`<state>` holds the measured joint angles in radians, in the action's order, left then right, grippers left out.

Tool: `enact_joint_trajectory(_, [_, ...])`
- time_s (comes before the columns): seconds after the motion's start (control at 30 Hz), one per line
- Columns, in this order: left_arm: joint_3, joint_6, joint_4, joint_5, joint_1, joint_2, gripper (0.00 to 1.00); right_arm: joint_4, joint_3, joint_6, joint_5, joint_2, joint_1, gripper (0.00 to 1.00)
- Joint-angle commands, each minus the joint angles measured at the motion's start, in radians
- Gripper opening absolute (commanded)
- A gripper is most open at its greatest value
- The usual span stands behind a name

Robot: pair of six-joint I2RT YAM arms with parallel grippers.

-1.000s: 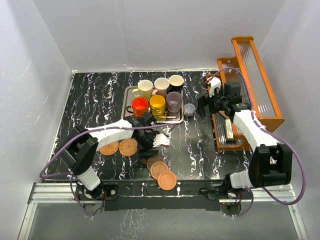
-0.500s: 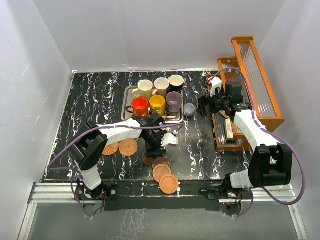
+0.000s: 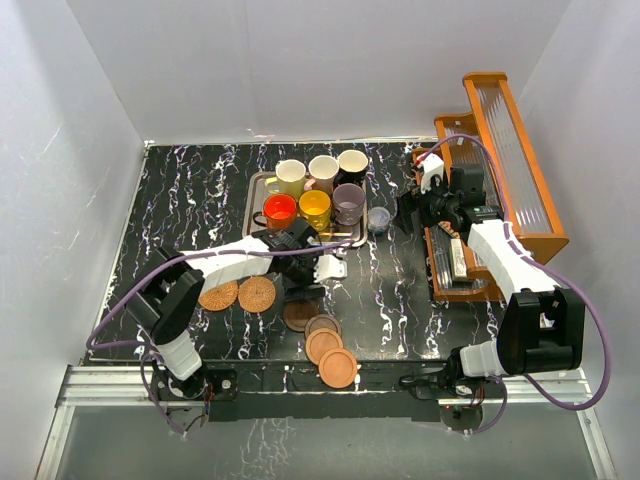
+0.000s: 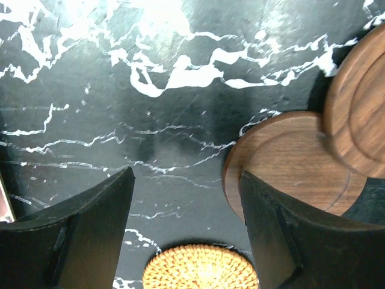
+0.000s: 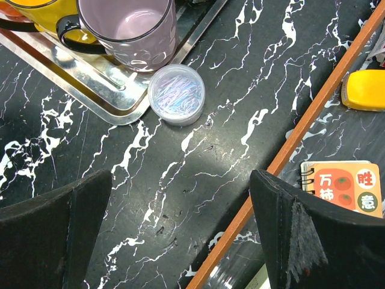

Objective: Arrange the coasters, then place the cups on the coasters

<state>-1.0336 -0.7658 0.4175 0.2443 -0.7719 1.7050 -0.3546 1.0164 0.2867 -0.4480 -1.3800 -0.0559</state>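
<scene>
- Standing in two rows on the steel tray [image 3: 350, 239] at the far side of the bench [image 3: 190, 200] were six handled cups [image 3: 315, 210]: cream-yellow, pink, black, red-orange, yellow-orange, purple-grey.
- Two woven wicker coasters [image 3: 257, 294], orange-brown, lay side by side near the front edge.
- Four smooth wooden coasters [image 3: 323, 345], dark to reddish, lay in an overlapping chain to their right.
- Left fingers [image 4: 90, 229] were apart, holding nothing, over bare bench beside the wooden coasters.
- Right fingers [image 5: 54, 223] were spread wide, empty, near a small lidded jar [image 5: 176, 95].
</scene>
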Motion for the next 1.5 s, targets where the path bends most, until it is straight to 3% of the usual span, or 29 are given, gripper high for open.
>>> enact_joint_trajectory(0.0, [0.026, -0.035, -0.011, -0.109, 0.044, 0.019, 0.68, 0.048, -0.007, 0.012, -0.014, 0.027, 0.008, 0.98])
enact_joint_trajectory(0.73, [0.022, -0.062, -0.038, -0.178, 0.114, -0.012, 0.67, 0.048, -0.005, 0.014, -0.011, 0.025, 0.007, 0.98])
enact_joint_trajectory(1.2, [-0.156, -0.026, 0.177, 0.21, 0.054, -0.026, 0.68, 0.046, -0.007, 0.012, -0.008, 0.029, 0.018, 0.98])
enact_joint_trajectory(1.47, [-0.166, -0.023, 0.171, 0.252, -0.062, 0.03, 0.69, 0.047, -0.007, 0.011, -0.015, 0.034, 0.031, 0.98])
